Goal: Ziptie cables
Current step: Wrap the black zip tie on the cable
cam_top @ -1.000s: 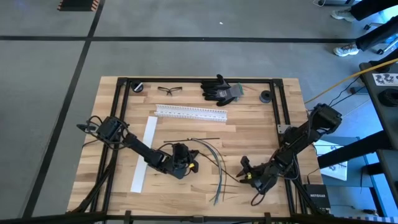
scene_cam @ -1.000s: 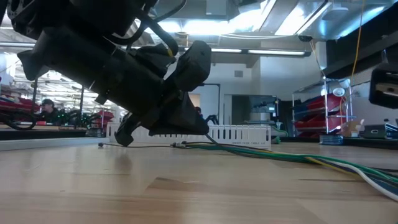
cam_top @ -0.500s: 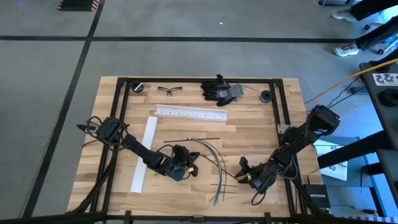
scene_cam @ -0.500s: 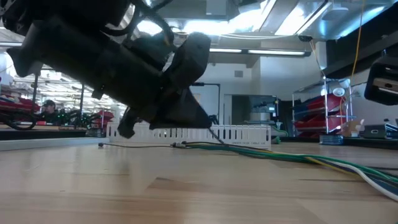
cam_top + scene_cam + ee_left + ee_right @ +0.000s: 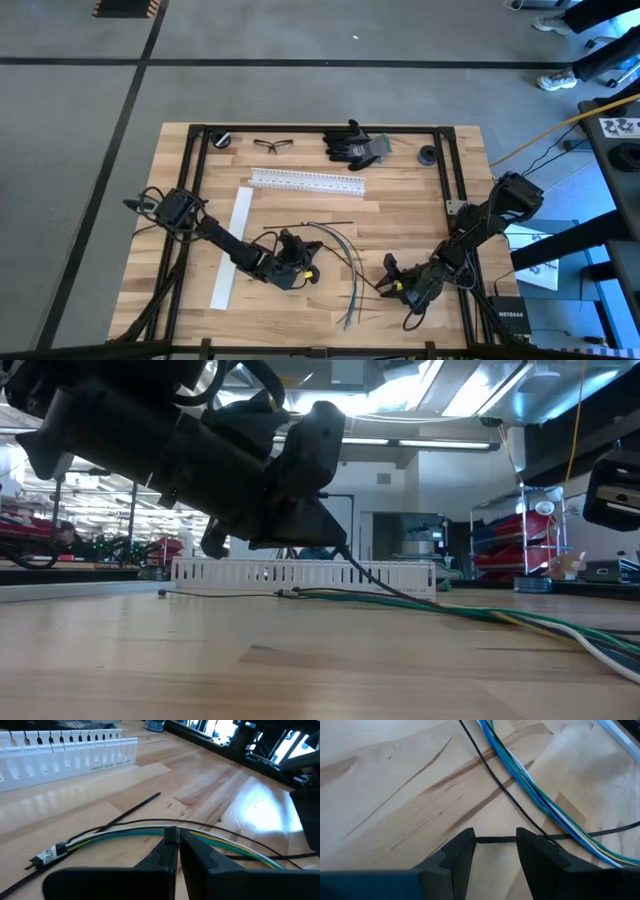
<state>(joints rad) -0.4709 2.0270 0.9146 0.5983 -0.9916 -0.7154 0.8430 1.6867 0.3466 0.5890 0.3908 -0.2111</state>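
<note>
Left gripper (image 5: pixel 172 836), jaws closed, hangs over the cables (image 5: pixel 335 245) mid-counter (image 5: pixel 400 210), running toward the front edge; right gripper (image 5: pixel 495 842) straddles a thin black tie (image 5: pixel 495 839) crosswise beside them.

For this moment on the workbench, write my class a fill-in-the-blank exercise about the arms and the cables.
1. The left gripper has its fingers ____.
2. A thin black tie spans the gap between the fingers of the ____ gripper.
3. The cables lie on the table between the two ____.
4. The white slotted rail lies beyond the cables, nearer the safety ____.

Missing words: shut; right; grippers; glasses
</note>
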